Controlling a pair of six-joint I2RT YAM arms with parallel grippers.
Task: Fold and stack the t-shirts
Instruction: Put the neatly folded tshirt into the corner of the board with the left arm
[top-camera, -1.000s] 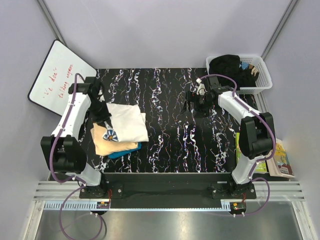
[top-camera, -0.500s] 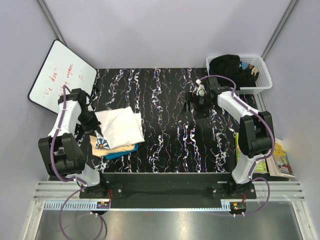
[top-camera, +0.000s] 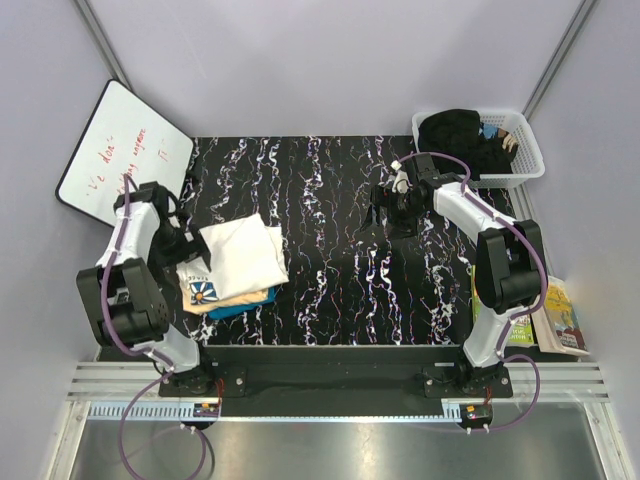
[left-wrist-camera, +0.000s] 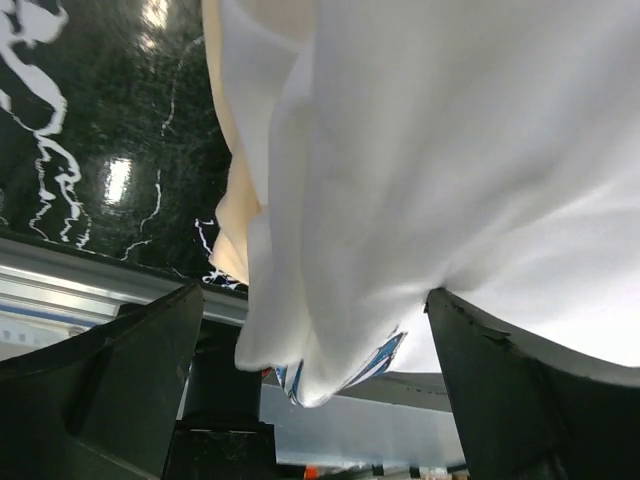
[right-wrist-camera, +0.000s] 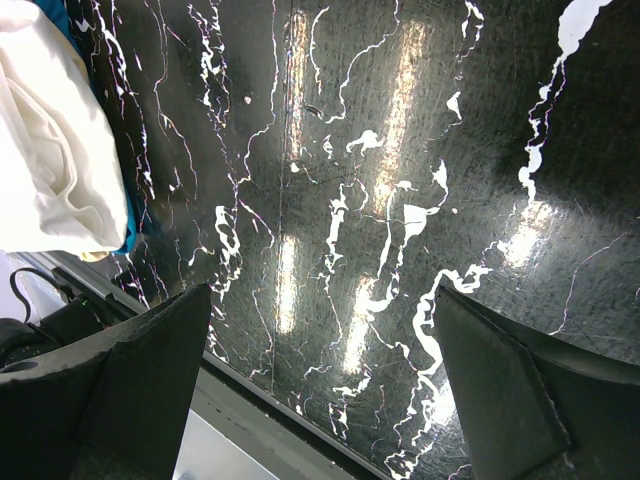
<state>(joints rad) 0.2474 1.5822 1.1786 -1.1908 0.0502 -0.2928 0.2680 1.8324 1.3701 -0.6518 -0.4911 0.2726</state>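
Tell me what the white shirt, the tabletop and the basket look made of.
White shirt: soft matte cloth, likely cotton; it folds and drapes. Tabletop: glossy black, white-veined, marble-look, perhaps laminate; it mirrors lights. Basket: white rigid plastic, apparently; slotted walls.

White t-shirt filling most of frame, folds hanging down between left gripper fingers, these standing wide apart at lower corners. Blue print sliver peeking out at lower centre. Peach t-shirt edge showing along its left side. Black marbled table lying at upper left.

Lighting bright, even, from overhead. Glare streaks on table. White shirt reads washed out, soft.
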